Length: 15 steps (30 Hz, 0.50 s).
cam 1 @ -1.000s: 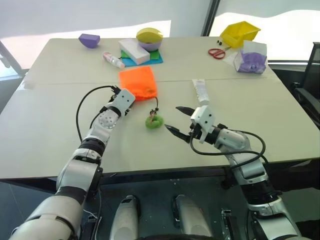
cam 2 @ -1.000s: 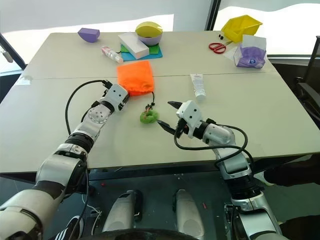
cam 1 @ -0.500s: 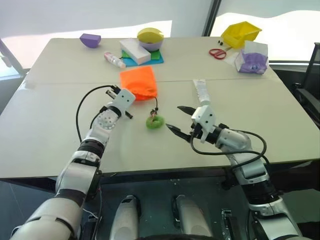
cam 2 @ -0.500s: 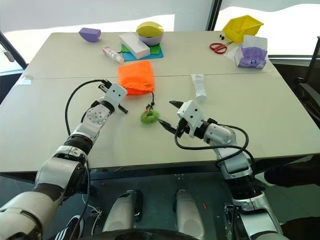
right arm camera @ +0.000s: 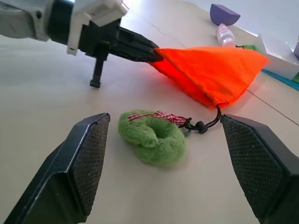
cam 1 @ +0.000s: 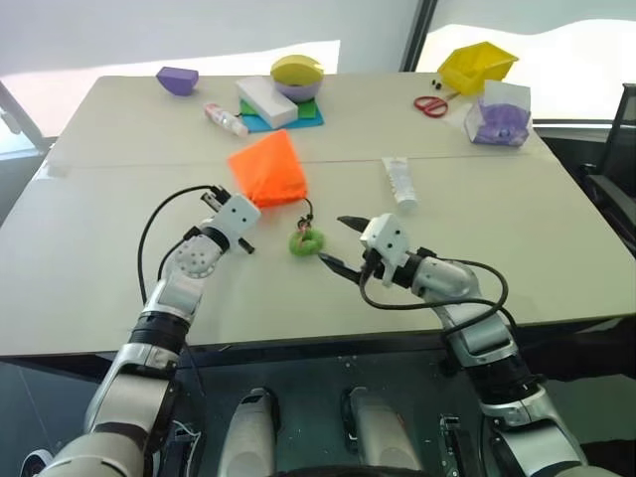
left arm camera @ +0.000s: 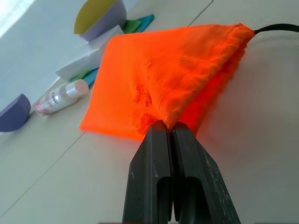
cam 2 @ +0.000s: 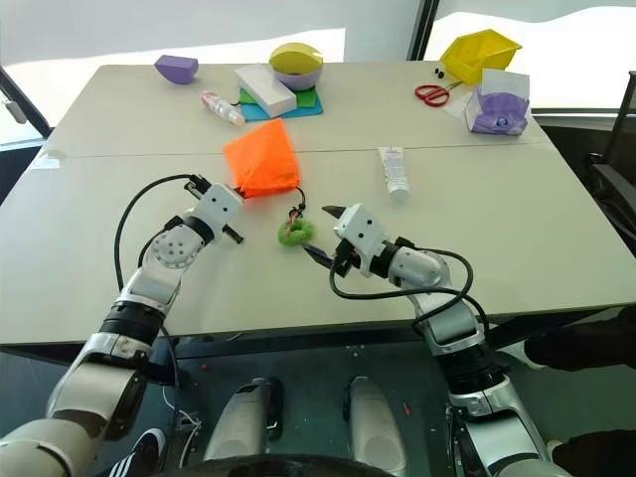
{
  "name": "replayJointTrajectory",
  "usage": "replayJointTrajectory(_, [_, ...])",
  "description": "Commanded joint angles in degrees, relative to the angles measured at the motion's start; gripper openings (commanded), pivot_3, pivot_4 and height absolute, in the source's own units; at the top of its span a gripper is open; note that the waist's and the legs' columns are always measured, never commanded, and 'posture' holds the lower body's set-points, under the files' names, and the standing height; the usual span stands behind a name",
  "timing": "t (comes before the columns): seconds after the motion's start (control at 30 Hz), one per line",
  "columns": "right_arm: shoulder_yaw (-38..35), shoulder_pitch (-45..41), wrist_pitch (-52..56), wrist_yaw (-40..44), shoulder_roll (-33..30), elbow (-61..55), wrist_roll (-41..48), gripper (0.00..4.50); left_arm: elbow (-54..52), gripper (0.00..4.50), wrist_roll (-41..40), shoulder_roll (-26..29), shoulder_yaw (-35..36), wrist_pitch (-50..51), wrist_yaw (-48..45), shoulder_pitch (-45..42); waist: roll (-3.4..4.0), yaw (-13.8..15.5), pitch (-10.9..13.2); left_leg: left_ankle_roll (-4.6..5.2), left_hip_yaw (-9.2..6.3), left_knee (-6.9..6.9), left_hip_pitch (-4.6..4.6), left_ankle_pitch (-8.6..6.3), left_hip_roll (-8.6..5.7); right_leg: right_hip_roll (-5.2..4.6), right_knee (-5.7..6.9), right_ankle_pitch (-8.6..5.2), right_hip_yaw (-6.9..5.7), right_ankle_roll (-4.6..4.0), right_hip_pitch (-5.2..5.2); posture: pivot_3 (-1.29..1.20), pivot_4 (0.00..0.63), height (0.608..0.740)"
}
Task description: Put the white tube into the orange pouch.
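Left gripper (left arm camera: 169, 128) jaws pinch a corner of the orange pouch (cam 1: 268, 169) mid-frame, right gripper (cam 1: 335, 241) jaws open; white tube (cam 1: 399, 182) lies right of centre on the bench (cam 1: 89, 248); thin fabric could slip free.

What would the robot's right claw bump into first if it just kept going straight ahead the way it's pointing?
Most likely the fuzzy green ring, which lies on the table directly ahead between the open right gripper's fingers. The orange pouch lies beyond it. How far off the ring is, is hard to judge.
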Motion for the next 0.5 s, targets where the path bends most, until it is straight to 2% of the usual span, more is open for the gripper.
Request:
replayJointTrajectory(0.03, [-1.28, -0.61, -1.07, -0.07, -0.30, -1.05, 0.02, 3.97, -9.24, 0.04, -1.07, 1.70, 2.04, 4.40, -1.55, 3.14, 0.00, -0.15, 0.00, 0.00, 0.00, 0.01, 0.00, 0.00, 0.00, -0.01, 0.00, 0.00, 0.00, 0.00, 0.01, 0.00, 0.150, 0.740])
replayJointTrajectory(0.2, [-1.18, -0.21, -1.21, 0.20, -0.66, -1.11, 0.15, 3.97, -21.13, 0.04, -2.66, 5.15, 4.28, 10.59, -5.30, 9.31, 0.00, -0.31, 0.00, 0.00, 0.00, -0.06, 0.02, 0.00, 0.03, 0.00, 0.00, 0.00, 0.01, -0.01, -0.04, 0.00, 0.150, 0.740])
replayJointTrajectory(0.5, [-1.33, 0.19, -1.15, 0.83, -1.06, -0.83, 0.73, 3.97, -34.73, 0.04, -5.48, 9.70, 8.29, 17.34, -9.81, 17.75, 0.01, -0.34, 0.00, -0.13, 0.02, -0.08, 0.00, -0.08, 0.04, -0.06, -0.08, 0.00, 0.01, -0.03, -0.04, 0.00, 0.150, 0.740])
